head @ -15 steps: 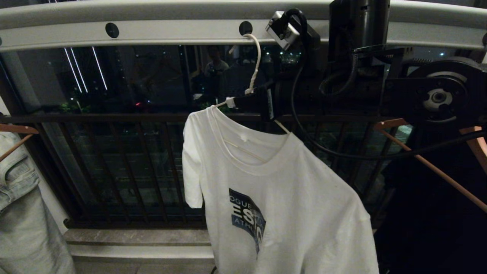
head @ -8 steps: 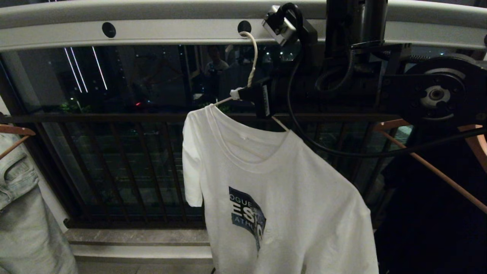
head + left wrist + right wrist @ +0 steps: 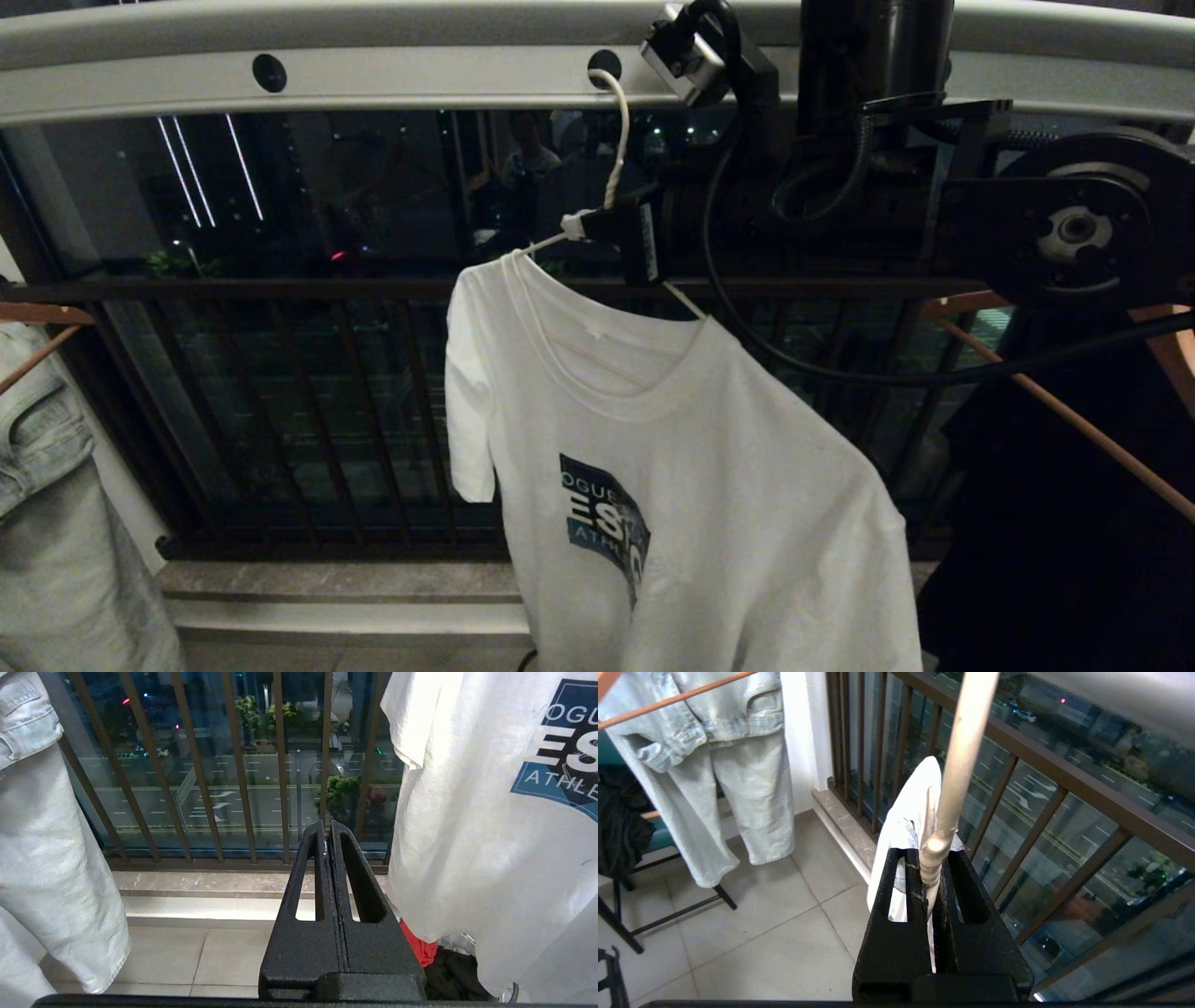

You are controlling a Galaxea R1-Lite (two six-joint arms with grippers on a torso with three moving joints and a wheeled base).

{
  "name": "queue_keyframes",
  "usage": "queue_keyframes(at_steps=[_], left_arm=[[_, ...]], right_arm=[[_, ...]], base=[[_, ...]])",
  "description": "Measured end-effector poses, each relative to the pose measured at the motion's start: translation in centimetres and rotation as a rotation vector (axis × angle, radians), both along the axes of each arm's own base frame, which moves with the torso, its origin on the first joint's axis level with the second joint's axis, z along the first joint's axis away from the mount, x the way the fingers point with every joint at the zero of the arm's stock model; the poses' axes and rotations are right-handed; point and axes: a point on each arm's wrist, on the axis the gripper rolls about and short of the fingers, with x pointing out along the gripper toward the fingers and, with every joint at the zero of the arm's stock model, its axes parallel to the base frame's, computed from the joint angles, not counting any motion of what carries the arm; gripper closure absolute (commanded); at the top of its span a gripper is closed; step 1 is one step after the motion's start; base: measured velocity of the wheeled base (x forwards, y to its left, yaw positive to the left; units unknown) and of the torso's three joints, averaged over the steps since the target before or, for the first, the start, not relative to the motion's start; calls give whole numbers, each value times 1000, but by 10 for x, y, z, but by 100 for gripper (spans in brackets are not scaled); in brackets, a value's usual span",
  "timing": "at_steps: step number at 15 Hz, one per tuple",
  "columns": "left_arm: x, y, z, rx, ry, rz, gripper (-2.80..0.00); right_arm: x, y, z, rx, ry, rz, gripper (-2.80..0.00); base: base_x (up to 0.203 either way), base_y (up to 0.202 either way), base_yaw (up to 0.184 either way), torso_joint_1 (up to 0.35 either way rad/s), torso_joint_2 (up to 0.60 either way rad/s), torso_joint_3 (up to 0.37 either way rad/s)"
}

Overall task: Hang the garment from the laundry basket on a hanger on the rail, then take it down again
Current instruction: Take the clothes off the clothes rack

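The T-shirt (image 3: 691, 485) is hung on the hanger (image 3: 611, 149), hooked in the rail (image 3: 420, 84) at twelve o'clock. Its twisted neck is pinched by the right gripper (image 3: 583, 227); take-down seems begun: lifting is needed. The left gripper (image 3: 328, 835) is pressed together, empty.

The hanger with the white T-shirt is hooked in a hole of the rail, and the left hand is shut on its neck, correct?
Wrong arm: the right hand is shut on the hanger neck, as the right wrist view shows. The T-shirt and rail are as stated.
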Motion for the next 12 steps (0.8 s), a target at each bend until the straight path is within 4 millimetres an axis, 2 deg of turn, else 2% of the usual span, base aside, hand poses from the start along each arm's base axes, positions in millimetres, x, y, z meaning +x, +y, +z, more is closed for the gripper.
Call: queue_keyframes(at_steps=[12], left_arm=[[0,0,0,1,0,0,0]], right_arm=[[-11,-7,2,-7,0,-27,0]], base=[[0,0,0,0,0,0]])
